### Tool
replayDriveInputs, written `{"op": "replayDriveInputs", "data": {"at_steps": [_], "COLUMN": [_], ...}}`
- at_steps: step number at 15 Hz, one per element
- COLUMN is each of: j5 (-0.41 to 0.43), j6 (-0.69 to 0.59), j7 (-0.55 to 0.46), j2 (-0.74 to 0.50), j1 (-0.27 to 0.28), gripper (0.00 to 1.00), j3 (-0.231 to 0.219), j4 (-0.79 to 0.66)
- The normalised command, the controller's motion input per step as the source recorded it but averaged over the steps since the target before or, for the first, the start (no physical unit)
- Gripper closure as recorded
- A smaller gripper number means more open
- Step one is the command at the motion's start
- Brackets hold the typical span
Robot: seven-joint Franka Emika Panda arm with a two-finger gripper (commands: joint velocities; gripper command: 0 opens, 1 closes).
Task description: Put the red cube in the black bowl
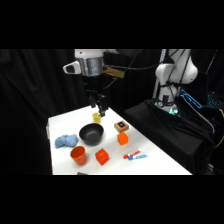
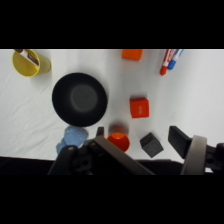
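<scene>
The red cube [image 1: 102,157] [image 2: 139,107] sits on the white table near the front, between the orange cup [image 1: 78,155] [image 2: 118,141] and the markers. The black bowl [image 1: 91,133] [image 2: 80,99] stands behind it, toward the table's middle, with nothing in it. My gripper [image 1: 98,107] [image 2: 140,136] hangs above the table's far side, over the bowl's back rim and well clear of the cube. It is open and holds nothing.
A yellow cup [image 1: 96,118] [image 2: 31,62] stands just behind the gripper. A blue cloth [image 1: 65,141] [image 2: 72,137] lies left of the bowl. On the right are a tan block [image 1: 120,126], a small orange block [image 1: 122,138] [image 2: 132,54] and markers [image 1: 135,156] [image 2: 169,61]. A dark block [image 2: 151,144] lies by the front edge.
</scene>
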Motion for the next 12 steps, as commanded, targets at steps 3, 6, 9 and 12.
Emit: {"op": "replayDriveInputs", "data": {"at_steps": [3, 6, 9, 12], "j5": [0.001, 0.023, 0.05, 0.075], "j6": [0.06, 0.19, 0.27, 0.28], "j7": [0.01, 0.01, 0.0, -0.02], "j2": [0.06, 0.15, 0.19, 0.21], "j1": [-0.003, 0.018, 0.022, 0.02], "gripper": [0.0, 0.0, 0.0, 0.0], "j3": [0.03, 0.045, 0.034, 0.026], "j4": [0.07, 0.13, 0.12, 0.08]}}
